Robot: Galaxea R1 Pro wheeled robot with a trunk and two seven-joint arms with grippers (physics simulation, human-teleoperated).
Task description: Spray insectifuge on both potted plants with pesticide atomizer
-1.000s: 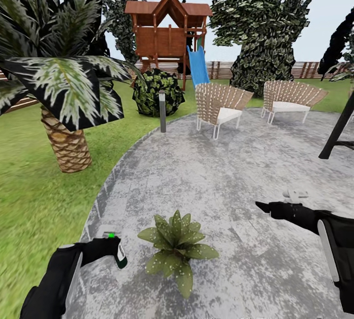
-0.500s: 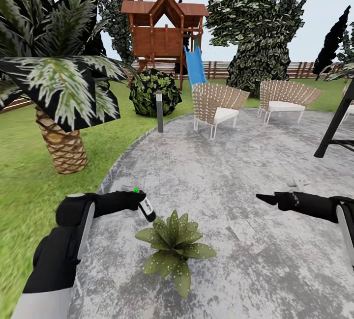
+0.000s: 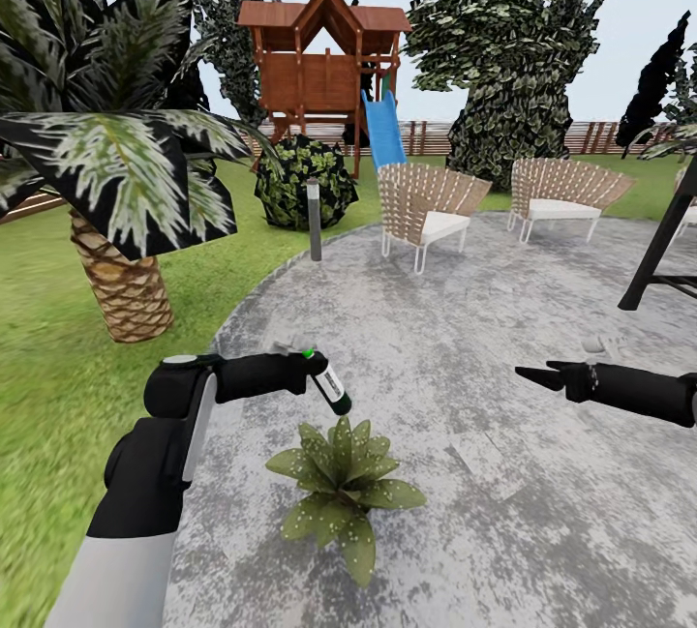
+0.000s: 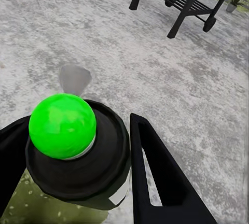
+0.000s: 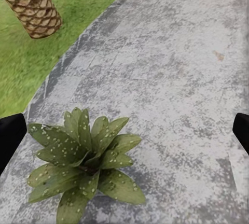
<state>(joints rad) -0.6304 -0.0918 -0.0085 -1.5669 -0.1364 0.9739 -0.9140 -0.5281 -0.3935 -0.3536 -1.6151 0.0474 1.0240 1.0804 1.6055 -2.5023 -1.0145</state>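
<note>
Atomizer clenched in my left gripper, tilted cap-up just above the potted plant.

My left gripper (image 3: 308,369) is clamped on the pesticide atomizer (image 3: 329,387), which hangs just over the far side of the potted plant (image 3: 344,488) on the stone patio (image 3: 503,512). I judge the bottle light, rigid and smooth-sided, so it could twist or slip between the fingers (image 4: 155,177); gripping around the upper body near the trigger head, as I do now, seems right. My right gripper (image 3: 530,375) hovers well to the right of the plant, jaws spread and empty. White specks (image 5: 78,146) dot the leaves, though I cannot tell whether coverage is complete. From my left wrist the bottle's green cap (image 4: 62,125) blocks the nozzle and most of the plant; the label is too small to read.
</note>
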